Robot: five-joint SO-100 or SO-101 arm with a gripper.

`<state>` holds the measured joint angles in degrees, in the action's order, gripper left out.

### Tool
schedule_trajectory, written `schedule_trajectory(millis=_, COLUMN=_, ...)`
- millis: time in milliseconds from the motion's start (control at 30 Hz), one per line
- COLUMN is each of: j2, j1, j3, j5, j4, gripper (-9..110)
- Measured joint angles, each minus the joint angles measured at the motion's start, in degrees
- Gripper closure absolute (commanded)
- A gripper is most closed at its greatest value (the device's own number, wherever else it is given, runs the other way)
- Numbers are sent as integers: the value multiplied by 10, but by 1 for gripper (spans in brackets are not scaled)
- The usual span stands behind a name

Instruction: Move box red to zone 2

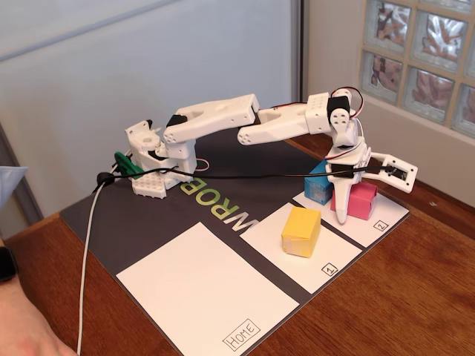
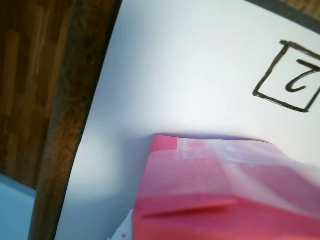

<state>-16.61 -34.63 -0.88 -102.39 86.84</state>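
paper panels lie nearest in the fixed view: the big home panel (image 1: 204,293) is bare, and past it the panel marked 1 (image 1: 267,236) carries the yellow box (image 1: 300,231). beyond that, zone 2 (image 1: 384,215) already bears the box red (image 1: 356,199), which sits on the white sheet with its base inside the panel as far as this view shows. the wrist view agrees: the box red (image 2: 215,190) rests on white paper, the hand-drawn 2 (image 2: 292,77) near it on the same sheet. so the carrying looks done; what seems left is to let go cleanly and lift away.

the gripper (image 1: 364,194) has one white finger (image 1: 343,199) down along the box's near face and the other hidden from view, so whether the box is clenched is unclear. whether that near finger touches the box i cannot tell.

room is mixed. the blue box (image 1: 319,183) stands just behind the red one, close or touching, so a sideways retreat toward it risks a nudge. the panel's right edge is near the box, with dark mat (image 1: 133,222) and wooden table (image 1: 415,289) beyond. straight up looks the freest way out. farther back, the arm's base (image 1: 152,159) stands well apart from the boxes.
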Motion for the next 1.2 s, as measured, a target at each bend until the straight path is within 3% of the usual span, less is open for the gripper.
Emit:
schedule_trajectory(millis=567, j2=3, j1=-11, j3=-146, j5=-14, j4=85, gripper=56)
schedule_trajectory(millis=1200, j2=-112, j1=-28, j3=-149, j5=-18, j4=135, gripper=52)
